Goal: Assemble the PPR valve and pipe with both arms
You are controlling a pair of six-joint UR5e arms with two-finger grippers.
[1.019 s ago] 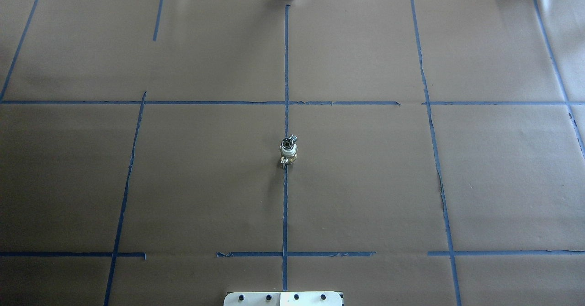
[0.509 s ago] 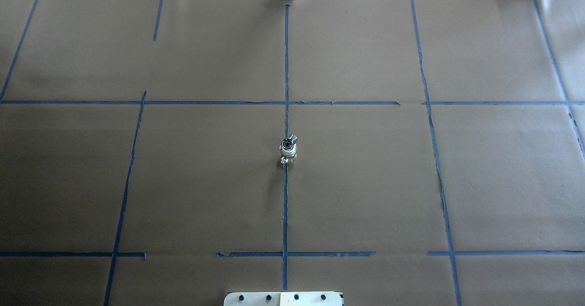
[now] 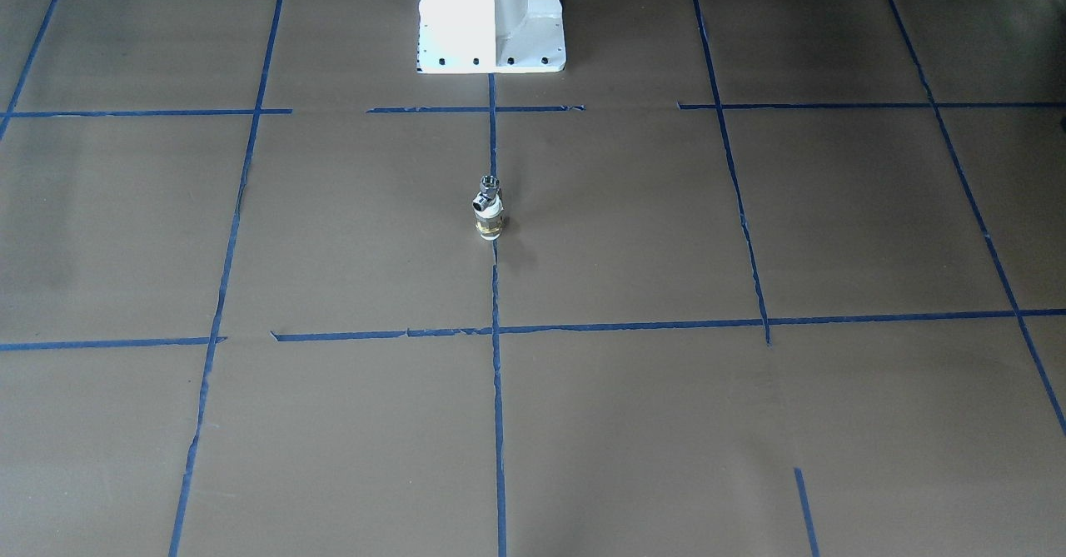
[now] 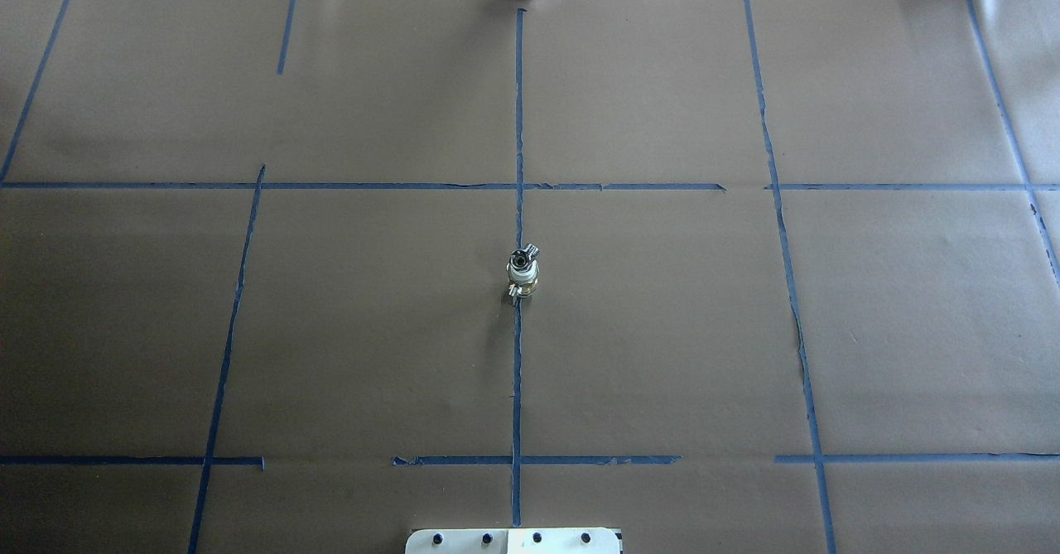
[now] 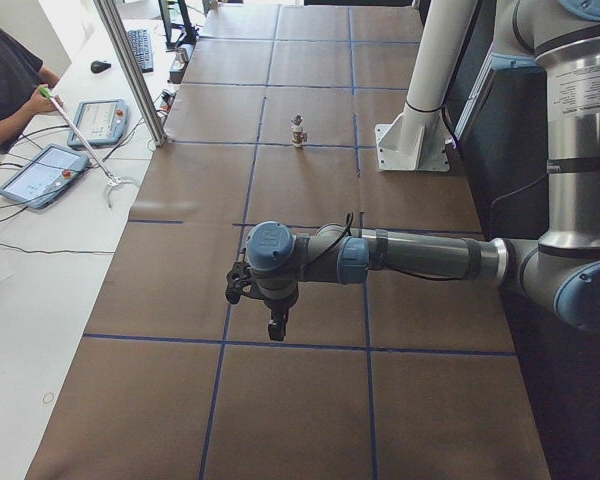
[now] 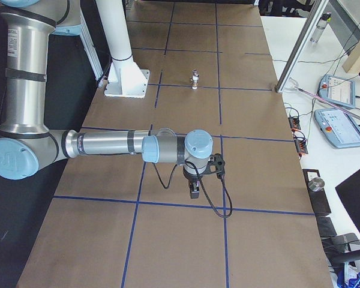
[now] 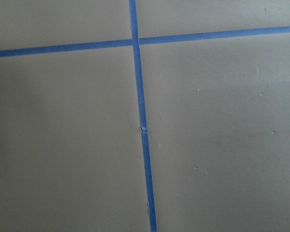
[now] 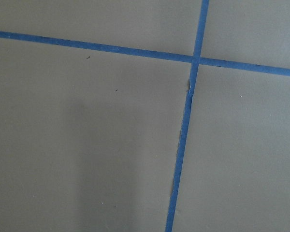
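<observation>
The valve (image 4: pixel 522 272) stands upright on the centre tape line: a chrome head on top, a white middle and a brass foot. It also shows small in the other views (image 3: pixel 489 207) (image 5: pixel 298 131) (image 6: pixel 194 78). No separate pipe is in view. Both arms hang low over the brown paper far from the valve, one toward each table end. The left gripper (image 5: pixel 277 325) and the right gripper (image 6: pixel 194 191) point down with nothing seen in them; I cannot tell whether they are open or shut. The wrist views show only paper and blue tape.
The white pedestal base (image 3: pixel 491 32) stands at the robot's edge of the table. Blue tape lines (image 4: pixel 518 123) divide the brown paper. An aluminium post (image 5: pixel 130 70), tablets (image 5: pixel 40 175) and a seated person (image 5: pixel 5 80) are at the operators' side.
</observation>
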